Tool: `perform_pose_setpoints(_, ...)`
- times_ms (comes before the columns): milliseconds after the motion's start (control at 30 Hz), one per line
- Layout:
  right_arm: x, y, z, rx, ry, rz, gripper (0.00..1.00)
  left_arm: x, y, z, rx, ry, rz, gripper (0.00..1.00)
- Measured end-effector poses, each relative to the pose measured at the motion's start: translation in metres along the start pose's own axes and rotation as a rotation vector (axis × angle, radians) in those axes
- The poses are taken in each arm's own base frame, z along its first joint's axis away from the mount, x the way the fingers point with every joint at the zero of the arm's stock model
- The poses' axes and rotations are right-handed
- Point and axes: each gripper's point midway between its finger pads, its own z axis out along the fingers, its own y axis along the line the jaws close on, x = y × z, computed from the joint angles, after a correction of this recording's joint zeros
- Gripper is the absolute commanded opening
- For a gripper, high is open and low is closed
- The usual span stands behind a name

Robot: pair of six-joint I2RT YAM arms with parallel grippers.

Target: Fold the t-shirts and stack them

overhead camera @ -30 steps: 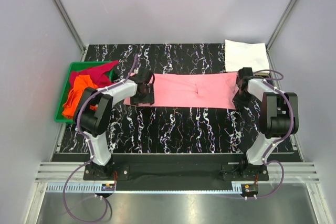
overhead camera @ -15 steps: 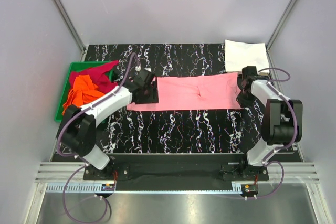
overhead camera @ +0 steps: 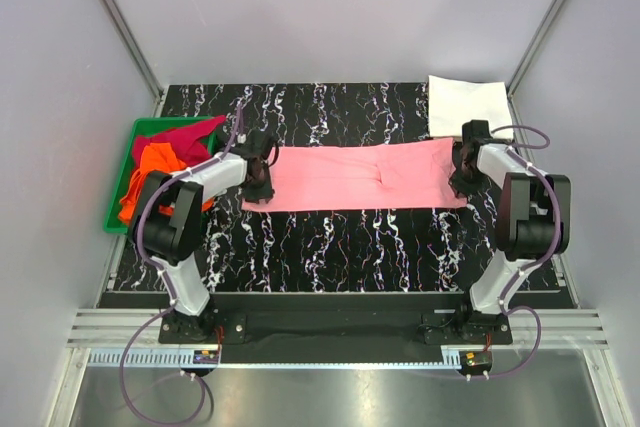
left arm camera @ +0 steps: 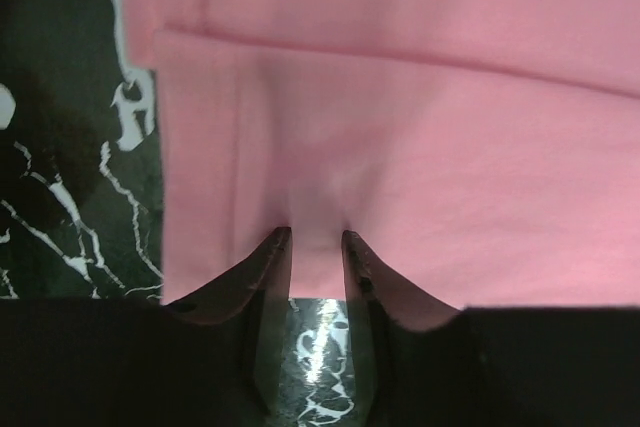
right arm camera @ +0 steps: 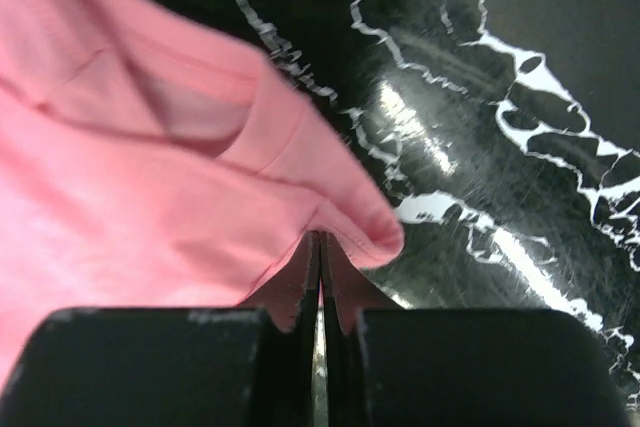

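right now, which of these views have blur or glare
Left wrist: the pink t-shirt goes soft near the lens, the fingers dark silhouettes. Right wrist: white glare streaks on the glossy table. Top external: sharp, evenly lit.

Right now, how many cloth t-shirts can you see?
4: light pink shirt spread mid-table; folded white shirt at the far right corner; bright orange shirt and dark magenta-red shirt crumpled in the green plastic tray; more may hide beneath.
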Motion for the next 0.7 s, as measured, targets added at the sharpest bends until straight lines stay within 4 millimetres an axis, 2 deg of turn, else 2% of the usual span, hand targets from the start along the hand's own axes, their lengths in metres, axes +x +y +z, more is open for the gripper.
perform_pose_setpoints(167, -0.004, -0.016, 0.012, 0.039, 0.015, 0.031, 0.03, 0.017, 0.016, -0.002, -0.037, -0.003, -0.039, 0.33)
perform_pose_setpoints(433, -0.008, -0.017, 0.015, 0.034, 0.007, 0.036, 0.05, 0.050, 0.028, -0.015, -0.048, -0.039, -0.102, 0.36)
perform_pose_setpoints(600, -0.009, -0.016, 0.015, 0.029, 0.004, 0.034, 0.06, 0.096, 0.023, -0.040, -0.043, -0.002, -0.060, 0.42)
perform_pose_setpoints(700, -0.009, -0.016, 0.012, 0.022, -0.001, 0.033, 0.07, 0.097, 0.010, -0.064, 0.018, -0.026, -0.040, 0.48)
